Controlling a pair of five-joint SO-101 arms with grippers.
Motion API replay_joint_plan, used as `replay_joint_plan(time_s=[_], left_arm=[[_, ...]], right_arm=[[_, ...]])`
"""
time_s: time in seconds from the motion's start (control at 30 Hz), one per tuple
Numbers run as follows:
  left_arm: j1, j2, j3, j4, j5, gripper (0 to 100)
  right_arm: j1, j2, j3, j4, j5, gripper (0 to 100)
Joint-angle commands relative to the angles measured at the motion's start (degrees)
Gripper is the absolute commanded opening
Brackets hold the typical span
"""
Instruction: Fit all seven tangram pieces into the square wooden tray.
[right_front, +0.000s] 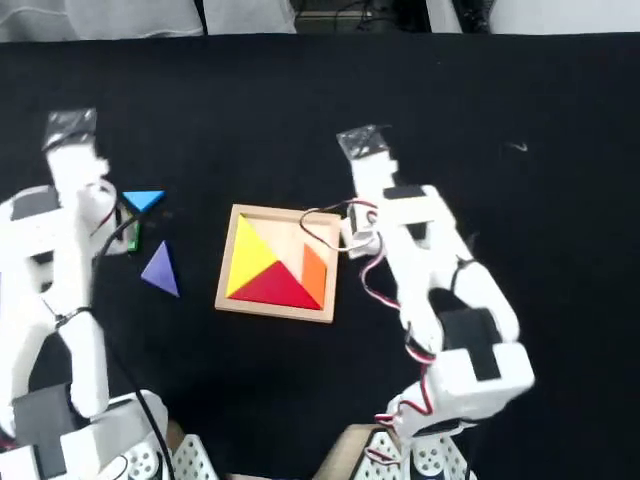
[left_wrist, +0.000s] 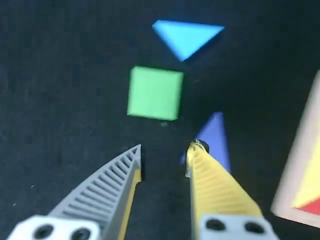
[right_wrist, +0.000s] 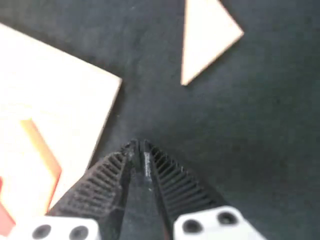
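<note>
1. Wooden square tray lies in the middle of the black tabletop. It holds three pieces: a yellow triangle on the left, a red triangle along the near side, and an orange parallelogram on the right.
2. Left of the tray, three pieces lie loose on the tabletop. A blue triangle is farthest, a green square is just nearer, and a violet triangle is nearest (closest of the three to the tray).
3. The left claw is partly open and holds nothing. The green square is just ahead of its tips, and the violet triangle is beside its yellow finger.
4. The right claw is closed, tips together with nothing between them. It is over bare tabletop just off the tray's right side.
5. A pale triangular piece lies beyond the right claw, apart from the tray.
</note>
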Motion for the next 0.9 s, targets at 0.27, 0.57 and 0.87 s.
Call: replay_joint_plan(time_s=[0.27, 0.57, 0.87], left_arm=[[-6.9, -2.29, 7.08, -13.27, -2.02, 16], [-2.95, 2.55, 2.59, -13.8, 3.6, 18], [1.89, 23.91, -23.25, 1.14, 4.66, 26]], right_arm=[[-7.74, 2.95, -8.57, 3.08, -1.85, 1.1], [-2.02, -4.18, -8.04, 4.66, -1.93, 1.1], [2.99, -11.56, 4.7, -5.45, 0.35, 1.1]])
